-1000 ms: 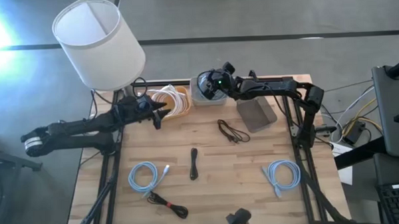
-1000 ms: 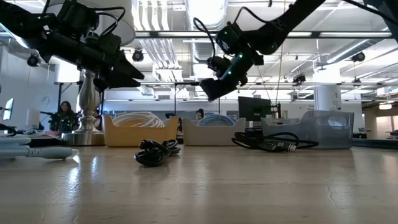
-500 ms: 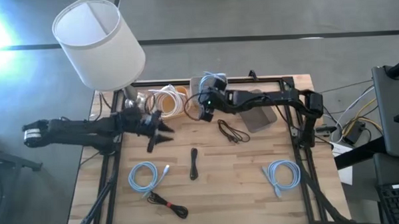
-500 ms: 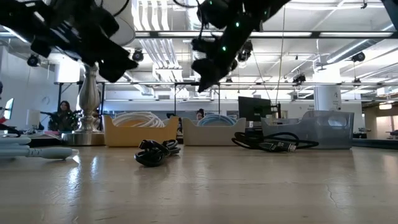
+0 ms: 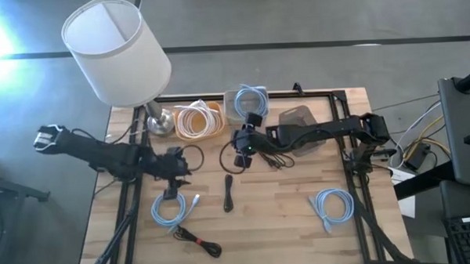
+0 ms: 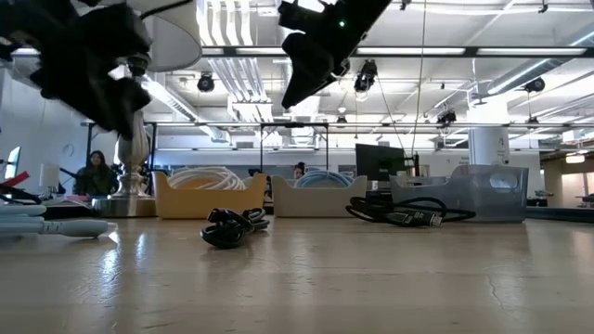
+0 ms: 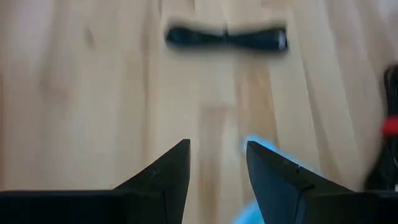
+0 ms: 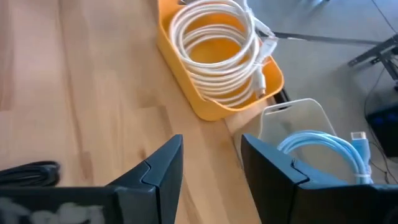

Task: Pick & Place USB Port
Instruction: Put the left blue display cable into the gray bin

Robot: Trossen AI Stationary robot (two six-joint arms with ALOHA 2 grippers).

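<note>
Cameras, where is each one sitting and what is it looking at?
High view: above, facing straight down on the table; both arms show.
Low view: at tabletop height, facing the room; arms hang overhead.
Left wrist view: facing the tabletop past the left gripper.
Right wrist view: facing past the right gripper.
Shared: right wrist and high views show the yellow bin.

One camera looks straight down on the whole table [image 5: 292,208]. Another sits at tabletop level, facing the far room. Each wrist camera looks closely past its claw at the wood; overhead and right-wrist views share the yellow tray [image 8: 214,102].
</note>
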